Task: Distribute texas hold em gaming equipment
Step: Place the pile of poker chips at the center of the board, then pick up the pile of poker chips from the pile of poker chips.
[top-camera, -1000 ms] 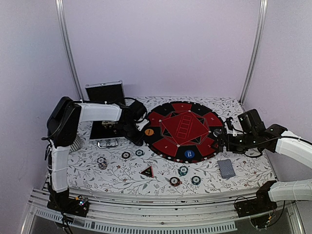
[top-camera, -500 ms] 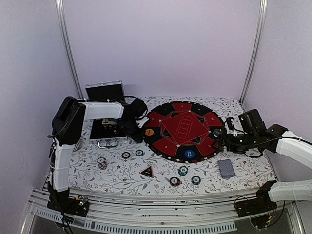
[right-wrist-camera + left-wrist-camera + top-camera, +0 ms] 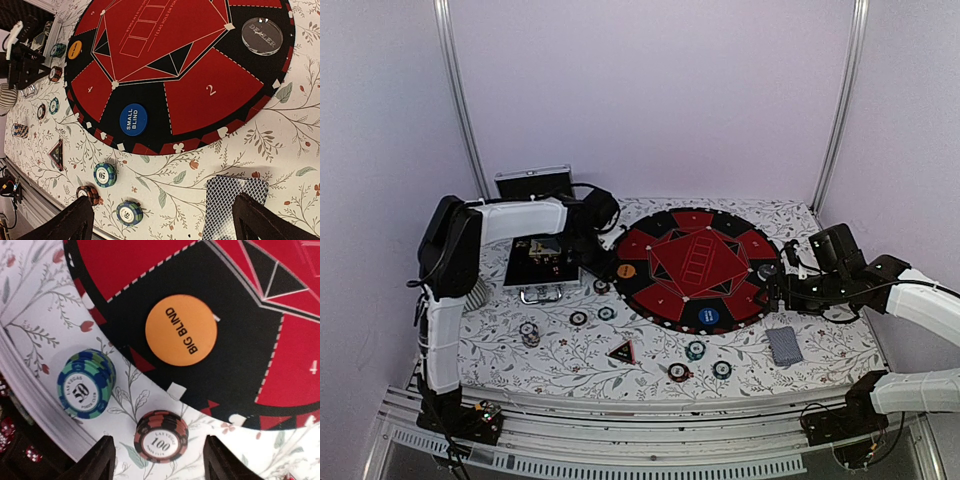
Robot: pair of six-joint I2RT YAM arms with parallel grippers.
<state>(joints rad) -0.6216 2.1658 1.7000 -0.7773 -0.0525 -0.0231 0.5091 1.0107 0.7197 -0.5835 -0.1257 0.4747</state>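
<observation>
My left gripper (image 3: 590,262) hangs open over a brown "100" chip stack (image 3: 161,436), which stands free on the cloth with a gap on each side. A teal "50" chip stack (image 3: 86,384) sits to its left. The orange BIG BLIND button (image 3: 181,337) lies on the round mat (image 3: 692,232). My right gripper (image 3: 165,220) is open and empty over the cloth at the mat's right edge. The card deck (image 3: 234,205) lies by its right finger. Also on the mat are the blue SMALL BLIND button (image 3: 133,119) and a clear DEALER button (image 3: 262,35).
The open black case (image 3: 535,262) stands at the back left, beside my left arm. More chip stacks (image 3: 696,350) and a red-black triangle (image 3: 622,351) lie along the front of the cloth. Other chips (image 3: 529,332) lie front left.
My left gripper has opened and let go of the brown chip stack, which now shows on the cloth by the mat's left edge. The right arm has not moved.
</observation>
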